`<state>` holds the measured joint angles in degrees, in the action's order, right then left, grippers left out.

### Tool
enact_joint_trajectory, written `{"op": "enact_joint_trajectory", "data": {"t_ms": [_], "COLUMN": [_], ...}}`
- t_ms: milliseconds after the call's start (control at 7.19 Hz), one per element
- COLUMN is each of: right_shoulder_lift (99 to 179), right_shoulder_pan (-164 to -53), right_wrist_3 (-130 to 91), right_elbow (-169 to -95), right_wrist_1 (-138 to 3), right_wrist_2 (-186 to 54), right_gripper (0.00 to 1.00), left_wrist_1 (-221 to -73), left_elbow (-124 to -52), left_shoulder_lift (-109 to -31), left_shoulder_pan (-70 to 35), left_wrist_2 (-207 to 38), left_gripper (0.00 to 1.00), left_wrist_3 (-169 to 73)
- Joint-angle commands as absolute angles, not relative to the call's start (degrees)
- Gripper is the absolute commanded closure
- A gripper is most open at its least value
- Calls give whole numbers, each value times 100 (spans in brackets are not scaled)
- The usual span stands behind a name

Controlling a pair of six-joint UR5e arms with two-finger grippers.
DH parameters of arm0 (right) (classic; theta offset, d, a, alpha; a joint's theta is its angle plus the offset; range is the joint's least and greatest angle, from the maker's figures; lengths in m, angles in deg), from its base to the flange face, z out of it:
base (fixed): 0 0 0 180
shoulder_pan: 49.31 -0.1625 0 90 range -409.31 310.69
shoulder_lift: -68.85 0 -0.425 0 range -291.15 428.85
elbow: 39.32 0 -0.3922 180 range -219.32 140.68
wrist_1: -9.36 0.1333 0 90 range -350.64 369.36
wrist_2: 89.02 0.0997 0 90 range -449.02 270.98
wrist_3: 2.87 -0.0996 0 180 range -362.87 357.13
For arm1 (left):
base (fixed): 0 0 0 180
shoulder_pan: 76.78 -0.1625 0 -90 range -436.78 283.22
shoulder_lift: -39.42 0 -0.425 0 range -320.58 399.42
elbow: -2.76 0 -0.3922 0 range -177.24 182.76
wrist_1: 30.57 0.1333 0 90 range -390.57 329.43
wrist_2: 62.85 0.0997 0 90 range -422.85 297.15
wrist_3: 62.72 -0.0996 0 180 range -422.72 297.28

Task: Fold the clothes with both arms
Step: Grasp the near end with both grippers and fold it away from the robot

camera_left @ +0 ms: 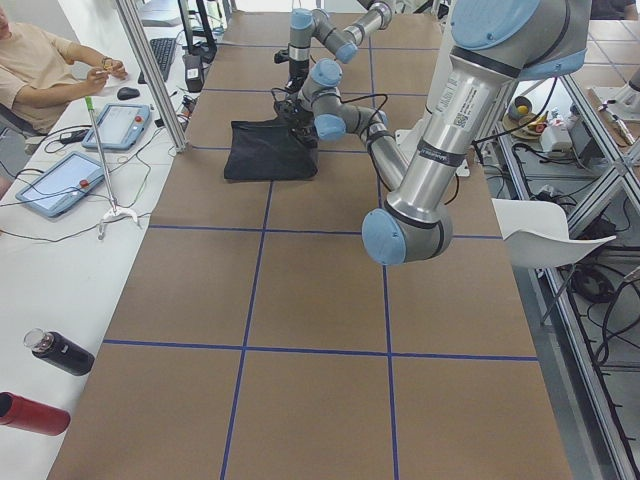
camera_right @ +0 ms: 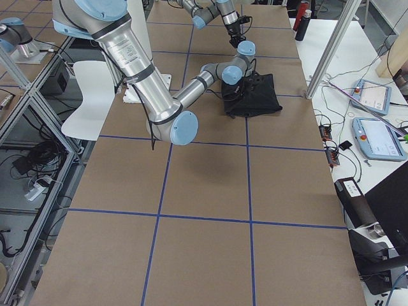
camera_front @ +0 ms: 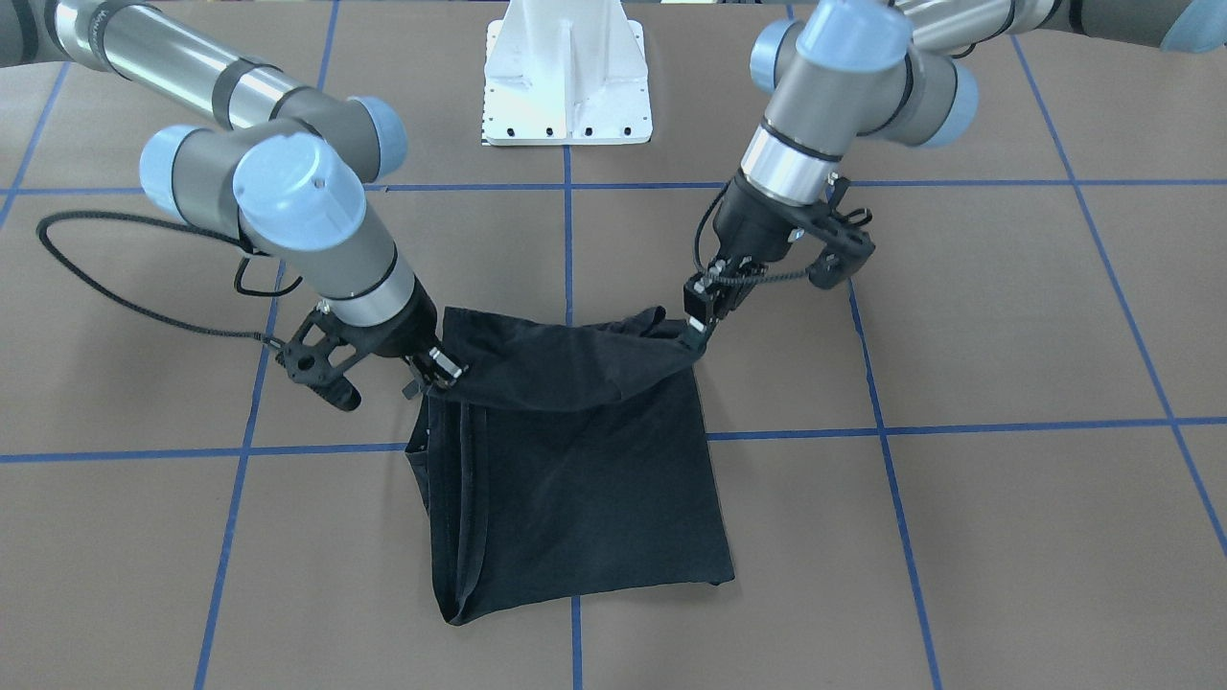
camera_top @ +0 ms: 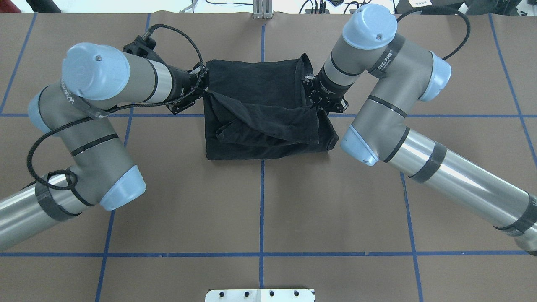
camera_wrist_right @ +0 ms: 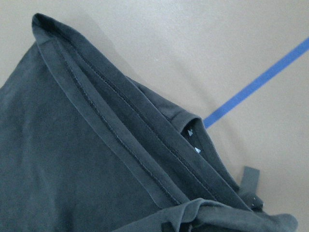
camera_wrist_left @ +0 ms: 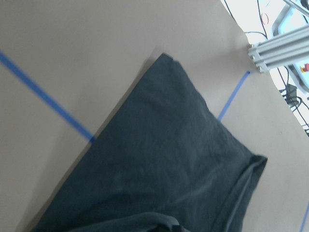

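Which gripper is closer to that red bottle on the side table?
Left. The left gripper pinches the T-shirt edge that faces the table end where the red bottle lies. The right gripper pinches the opposite edge, farther from it.

Entry one: the left gripper (camera_front: 700, 331) and right gripper (camera_front: 443, 372) each pinched a lifted edge of the black T-shirt (camera_front: 575, 479), whose folds hid the pads from you, and in both side views the grippers were too small to judge. Entry two: both wrist views cut the T-shirt off at their bottom edge. Entry three: the white pedestal base (camera_front: 566, 86) was cropped by the front view's top edge, the person (camera_left: 40, 65) by the left view's upper corner.
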<state>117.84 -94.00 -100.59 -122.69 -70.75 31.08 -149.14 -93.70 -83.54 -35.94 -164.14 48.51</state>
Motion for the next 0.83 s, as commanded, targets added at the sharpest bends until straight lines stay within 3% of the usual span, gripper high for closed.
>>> {"op": "enact_joint_trajectory", "data": {"t_ms": [0, 278, 417, 557, 696], "right_shoulder_lift": [11308, 11026, 10746, 10508, 10323], "right_shoulder_pan": [-9597, -9729, -9782, -9870, -10071], "right_wrist_3": [-9491, -9481, -9202, -8869, -8735], "right_elbow": [-11232, -10404, -9704, -9228, -9092], "right_wrist_1": [-6819, -6237, -6167, -5983, -5999], "right_wrist_2": [3157, 3157, 3157, 3104, 3217], "right_gripper": [100, 100, 99, 1, 0], "left_wrist_1": [-15605, -16194, -16719, -17046, -17049], "left_elbow": [-7992, -6953, -6078, -5556, -5534], "left_shoulder_lift": [-8913, -9319, -9625, -9802, -9812], "left_shoulder_pan": [-3276, -3055, -3003, -2915, -2888], "left_wrist_2": [-16410, -16366, -16322, -16026, -15945], "left_gripper": [100, 100, 86, 56, 45], "left_wrist_3": [4585, 4408, 4329, 4163, 4065]}}
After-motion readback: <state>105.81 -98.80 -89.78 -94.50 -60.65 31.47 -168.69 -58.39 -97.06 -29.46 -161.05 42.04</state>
